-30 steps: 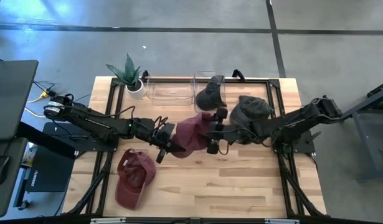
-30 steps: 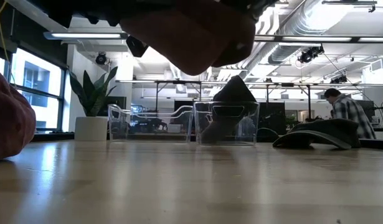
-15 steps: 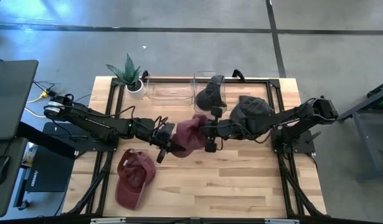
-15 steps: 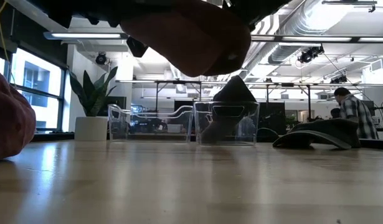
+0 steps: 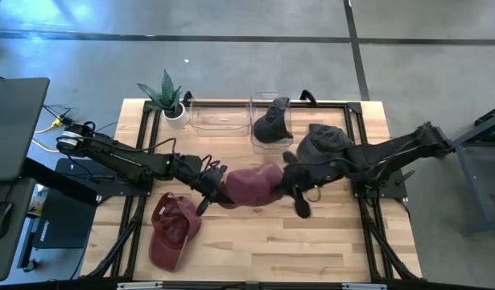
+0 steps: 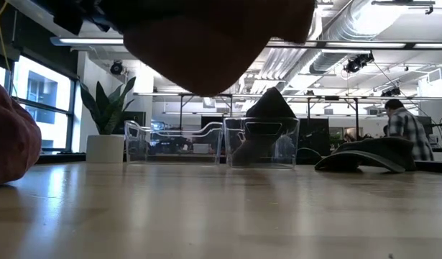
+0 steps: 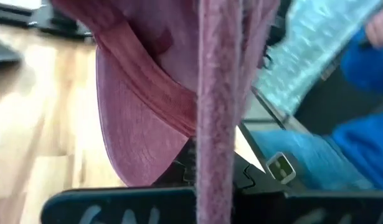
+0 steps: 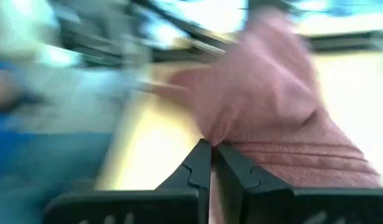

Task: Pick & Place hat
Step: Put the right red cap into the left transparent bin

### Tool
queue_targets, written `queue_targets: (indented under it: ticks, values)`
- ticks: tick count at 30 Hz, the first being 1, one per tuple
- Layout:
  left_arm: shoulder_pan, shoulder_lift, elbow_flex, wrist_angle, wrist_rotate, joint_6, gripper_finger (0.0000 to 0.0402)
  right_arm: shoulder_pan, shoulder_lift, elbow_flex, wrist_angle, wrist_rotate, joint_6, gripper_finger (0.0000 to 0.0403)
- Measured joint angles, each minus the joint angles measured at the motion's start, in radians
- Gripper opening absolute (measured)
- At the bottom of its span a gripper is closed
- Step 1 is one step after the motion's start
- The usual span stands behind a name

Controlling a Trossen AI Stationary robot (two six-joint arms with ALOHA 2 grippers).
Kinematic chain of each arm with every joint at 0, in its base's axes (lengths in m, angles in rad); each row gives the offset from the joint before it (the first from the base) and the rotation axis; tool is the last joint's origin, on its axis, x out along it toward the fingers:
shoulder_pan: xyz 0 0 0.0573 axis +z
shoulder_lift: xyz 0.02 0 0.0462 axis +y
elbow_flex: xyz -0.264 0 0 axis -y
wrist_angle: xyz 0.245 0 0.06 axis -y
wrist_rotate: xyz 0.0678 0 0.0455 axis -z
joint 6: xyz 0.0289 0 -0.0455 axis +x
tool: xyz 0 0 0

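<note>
Wooden table (image 5: 311, 234): both grippers hold a maroon hat (image 5: 251, 185) above its centre. Left gripper (image 5: 211, 187) and right gripper (image 5: 289, 184) are each clamped on opposite edges.

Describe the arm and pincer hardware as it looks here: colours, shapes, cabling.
Both arms are dark, slim, jointed links. The left pincer and right pincer are black too. Right wrist view shows angular, stepped black fingers on a flat black bar. Dark cable loops run along the right arm. Markings are unreadable.

Bright, even overhead lighting; backlit silhouettes in low view; heavy motion blur beyond right gripper (image 8: 211, 163).
</note>
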Motion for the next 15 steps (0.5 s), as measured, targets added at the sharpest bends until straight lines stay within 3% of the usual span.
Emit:
queue_targets:
  ticks: [3,7,10,15]
  values:
    - [-0.009,-0.001,0.003,0.008,-0.001,0.069,0.0002,0.001,-0.001,0.016,0.069,-0.145,0.004,0.0007]
    - [-0.028,-0.002,0.002,-0.002,-0.035,0.158,0.0002,-0.001,0.001,0.01,0.108,-0.129,-0.012,0.002]
    - [-0.046,0.0,0.0,-0.017,-0.063,0.188,0.0002,0.001,-0.001,0.01,0.128,-0.17,-0.036,0.0056]
    - [-0.047,0.0,0.0,-0.011,-0.081,0.195,0.0002,0.008,-0.005,0.057,0.16,-0.215,-0.061,0.015]
